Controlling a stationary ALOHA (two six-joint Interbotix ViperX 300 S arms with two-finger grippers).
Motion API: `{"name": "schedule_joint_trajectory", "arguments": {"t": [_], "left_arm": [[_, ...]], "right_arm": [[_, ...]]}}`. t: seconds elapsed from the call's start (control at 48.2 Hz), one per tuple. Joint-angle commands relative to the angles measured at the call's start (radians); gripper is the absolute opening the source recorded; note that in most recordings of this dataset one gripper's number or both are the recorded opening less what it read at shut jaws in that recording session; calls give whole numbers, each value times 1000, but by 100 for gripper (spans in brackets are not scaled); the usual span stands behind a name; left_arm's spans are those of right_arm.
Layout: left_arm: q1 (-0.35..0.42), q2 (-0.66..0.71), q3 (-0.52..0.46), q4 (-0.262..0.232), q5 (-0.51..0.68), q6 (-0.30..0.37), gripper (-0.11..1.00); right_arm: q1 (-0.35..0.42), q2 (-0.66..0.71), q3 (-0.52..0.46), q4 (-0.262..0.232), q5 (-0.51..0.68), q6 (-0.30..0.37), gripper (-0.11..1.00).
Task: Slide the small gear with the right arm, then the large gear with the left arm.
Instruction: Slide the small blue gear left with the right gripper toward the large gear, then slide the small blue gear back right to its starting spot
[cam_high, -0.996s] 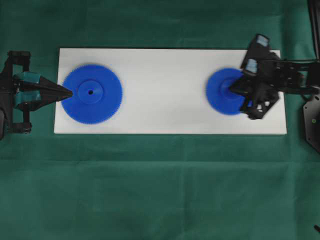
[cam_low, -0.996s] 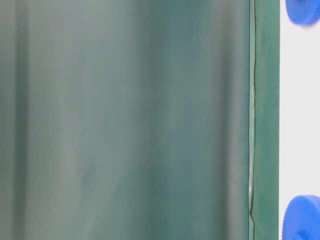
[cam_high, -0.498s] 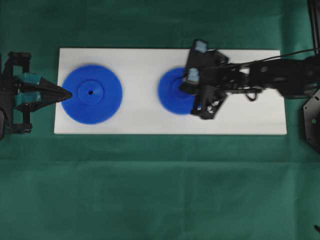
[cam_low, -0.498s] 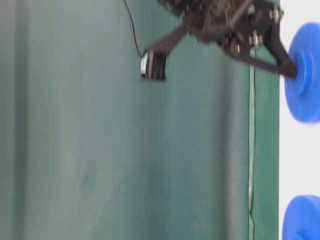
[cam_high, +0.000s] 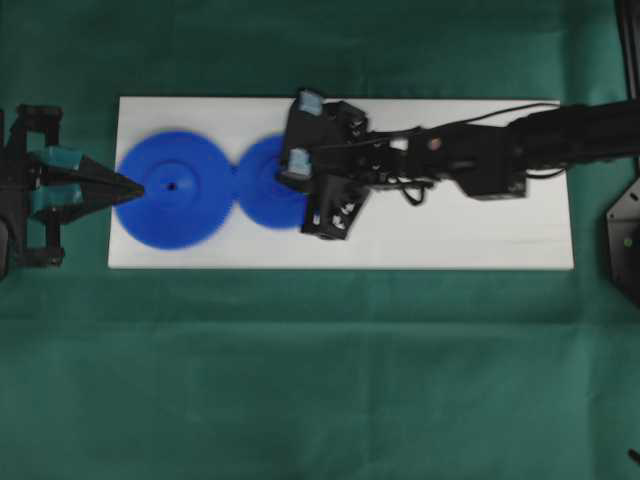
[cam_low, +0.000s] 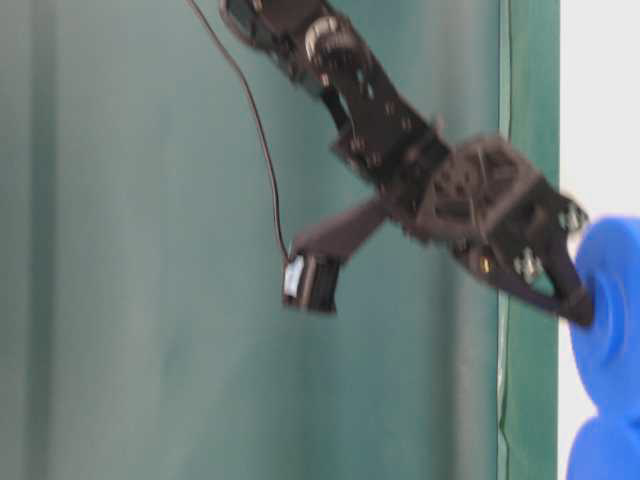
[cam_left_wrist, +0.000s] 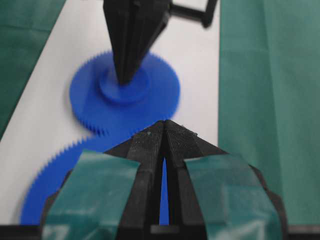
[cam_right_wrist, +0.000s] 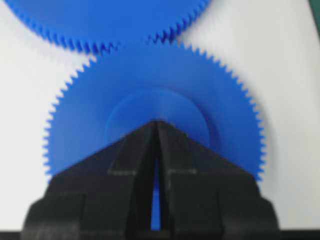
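The small gear (cam_high: 262, 182) lies on the white board (cam_high: 450, 230), its teeth against the right rim of the large gear (cam_high: 175, 190). My right gripper (cam_high: 285, 180) is shut, empty, with its pointed tip pressed on the small gear's raised hub (cam_right_wrist: 150, 105). In the right wrist view that gripper (cam_right_wrist: 156, 122) sits on the small gear (cam_right_wrist: 150, 70), with the large gear (cam_right_wrist: 100, 20) beyond. My left gripper (cam_high: 140, 186) is shut and empty, its tip over the large gear's left part. In the left wrist view the left gripper (cam_left_wrist: 164, 122) faces the small gear (cam_left_wrist: 155, 100) and the right gripper (cam_left_wrist: 124, 80).
A green cloth (cam_high: 320, 380) covers the table around the board. The board's right half is bare. The right arm (cam_high: 500, 155) stretches across it from the right. At table level the right arm (cam_low: 440, 180) reaches down to the small gear (cam_low: 610, 300), beside the large gear (cam_low: 605, 450).
The right gripper has pushed the small gear leftward across the board until it meets the large gear. The large gear now looks blurred and sits slightly further left. The left gripper has stayed put.
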Motion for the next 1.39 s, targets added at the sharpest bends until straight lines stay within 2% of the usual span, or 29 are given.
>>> {"name": "schedule_joint_trajectory", "arguments": {"t": [0.0, 0.975, 1.162, 1.37], "left_arm": [[3, 3, -12, 2, -8, 2, 0], [3, 3, -12, 2, -6, 0, 0], [3, 3, -12, 2, -6, 0, 0], [3, -2, -12, 2, -2, 0, 0]], "right_arm": [[34, 28, -21, -12, 12, -2, 50], [32, 28, -17, -15, 41, 8, 50], [17, -11, 58, -6, 64, 29, 50], [-14, -104, 242, -3, 60, 107, 50]]}}
